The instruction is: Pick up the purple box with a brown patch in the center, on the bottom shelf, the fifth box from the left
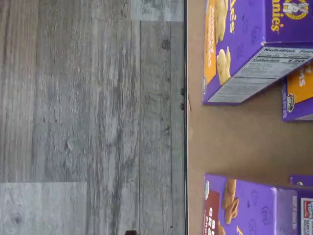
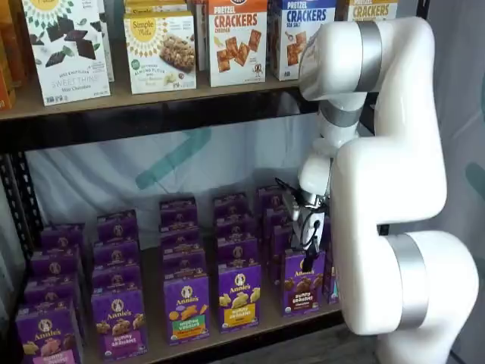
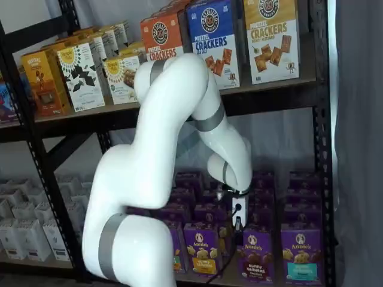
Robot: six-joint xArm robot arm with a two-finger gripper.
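White arm (image 2: 394, 189) fills the foreground in both shelf views, its gripper (image 2: 309, 236) hanging directly above the upright purple box (image 2: 303, 282), which stands at the front edge of the bottom shelf (image 2: 250, 334); whether the black fingers are spread cannot be told.

Purple box (image 2: 303, 282): purple carton, dark brown crackers, brown band. Neighbour box (image 2: 239, 295): purple, yellow band. Bottom shelf (image 1: 234, 142): tan board, black frame. Floor (image 1: 88, 112): grey wood-grain. Arm (image 3: 161, 179): white, grey rings. Upper cracker boxes (image 3: 215, 36): orange, blue, mustard.
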